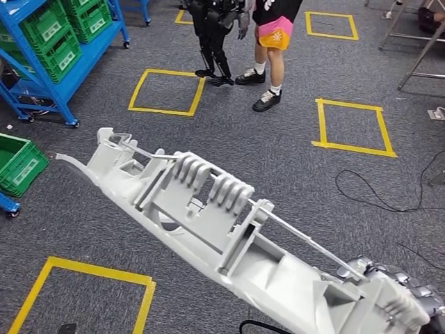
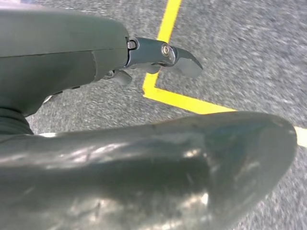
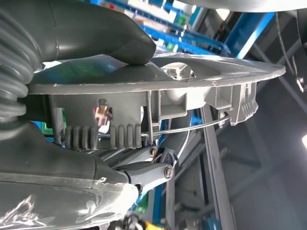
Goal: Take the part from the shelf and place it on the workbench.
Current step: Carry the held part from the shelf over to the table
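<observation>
Head view: right hand (image 1: 407, 289) grips one end of the long grey part (image 1: 220, 223); the part's long axis runs away from that hand, out over the carpet toward the blue shelf (image 1: 58, 49). A person (image 1: 270, 42) stands beyond the part.

Left wrist view: left hand (image 2: 145, 143) hangs over the carpet, fingers apart, holding nothing.

Right wrist view: thumb and fingers (image 3: 145, 172) clamp the part's flat edge. No workbench near the part, so carrying likely remains.

floor (image 1: 252, 149): grey carpet | yellow tape squares (image 1: 167, 91); black cable (image 1: 377, 198), seemingly loose
</observation>
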Available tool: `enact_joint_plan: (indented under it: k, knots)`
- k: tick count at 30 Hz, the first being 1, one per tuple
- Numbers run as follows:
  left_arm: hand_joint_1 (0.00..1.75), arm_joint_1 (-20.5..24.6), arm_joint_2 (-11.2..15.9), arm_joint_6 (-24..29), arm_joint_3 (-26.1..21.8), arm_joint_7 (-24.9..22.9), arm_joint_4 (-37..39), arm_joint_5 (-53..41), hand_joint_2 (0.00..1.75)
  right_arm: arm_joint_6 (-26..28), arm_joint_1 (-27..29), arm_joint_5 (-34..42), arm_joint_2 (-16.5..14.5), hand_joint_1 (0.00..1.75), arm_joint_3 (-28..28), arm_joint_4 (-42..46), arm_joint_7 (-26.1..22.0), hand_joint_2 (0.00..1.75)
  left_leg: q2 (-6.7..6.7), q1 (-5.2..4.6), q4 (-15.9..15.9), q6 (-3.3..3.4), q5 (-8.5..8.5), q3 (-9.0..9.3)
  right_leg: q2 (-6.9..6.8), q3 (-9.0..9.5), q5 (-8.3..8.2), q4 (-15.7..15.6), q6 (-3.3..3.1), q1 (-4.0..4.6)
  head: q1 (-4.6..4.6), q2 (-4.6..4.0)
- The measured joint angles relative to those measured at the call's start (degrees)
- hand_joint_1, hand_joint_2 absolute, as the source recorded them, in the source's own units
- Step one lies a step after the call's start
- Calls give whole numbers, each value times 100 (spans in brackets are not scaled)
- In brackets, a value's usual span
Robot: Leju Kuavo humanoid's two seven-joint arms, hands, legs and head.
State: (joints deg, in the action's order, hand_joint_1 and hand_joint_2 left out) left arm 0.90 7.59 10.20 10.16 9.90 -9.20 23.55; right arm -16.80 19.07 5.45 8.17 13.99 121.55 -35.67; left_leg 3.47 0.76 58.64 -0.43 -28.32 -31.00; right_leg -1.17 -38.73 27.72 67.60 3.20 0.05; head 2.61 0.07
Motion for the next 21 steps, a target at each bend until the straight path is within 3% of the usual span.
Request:
enact_joint_plan:
  k: [2,3,5,6,8,9,11,12,13,15,17,19,21]
  knots:
    - [0,7,-23,-39,0,-4,0,-20,0,6,-3,-7,0,175,1,4,7,175,101,-31,7,-48,-39,40,-239,354,-194,-621,-48,43,-7,0]
    - [0,10,-33,-63,1,-5,0,-27,0,5,-2,-13,0,175,2,6,11,175,150,-43,2,-78,-49,56,-299,415,-211,-744,-72,65,-10,0]
    - [0,18,-54,-99,1,-8,-2,-30,0,5,3,-26,0,175,2,8,17,175,261,-43,-31,-141,-55,82,-182,406,-221,-787,-131,87,-12,0]
    - [0,25,-66,-113,1,-9,-5,-30,0,5,9,-32,-1,175,2,10,18,175,242,-33,-29,-172,-76,88,-114,410,-241,-819,-163,79,-16,0]
    - [0,34,-90,-125,2,-9,-10,-31,0,5,6,-38,-4,175,3,13,20,175,14,-19,227,-216,-263,-22,16,437,-287,-883,-223,48,-37,0]
    - [0,34,-98,-127,2,-9,-11,-32,0,5,4,-41,-8,175,3,13,21,175,-146,-12,538,-226,-429,-171,82,438,-298,-896,-237,37,-52,0]
    - [0,15,-107,-126,3,-9,-11,-32,0,6,0,-42,-19,175,4,13,22,175,-282,-15,1294,-238,-723,-579,232,437,-301,-896,-249,34,-69,0]
    - [0,3,-111,-126,3,-9,-11,-32,0,6,2,-43,-24,175,4,13,22,175,-297,-15,1519,-242,-737,-727,319,440,-300,-896,-250,33,-72,0]
    - [0,-5,-115,-126,3,-9,-11,-32,0,5,4,-43,-27,175,4,13,23,175,-304,-13,1537,-243,-633,-779,404,445,-300,-895,-249,30,-71,0]
    - [0,-1,-121,-145,3,-8,-11,-33,0,6,4,-46,-31,175,7,13,26,175,-393,11,995,-255,-187,-586,570,459,-299,-888,-229,16,-72,0]
    - [0,9,-142,-208,4,0,-11,-39,0,11,-7,-55,-31,175,17,13,32,175,-689,65,308,-268,100,-293,727,427,-284,-832,-174,16,-76,1]
    - [0,25,-185,-282,11,14,-11,-57,0,24,-11,-65,-31,175,37,13,38,175,-844,77,47,-224,106,-183,865,357,-283,-803,-102,4,-81,1]
    - [0,47,-248,-350,24,34,-14,-86,0,59,-3,-69,-31,175,56,11,44,175,-706,64,37,-132,99,-177,933,312,-294,-812,-46,-25,-78,2]
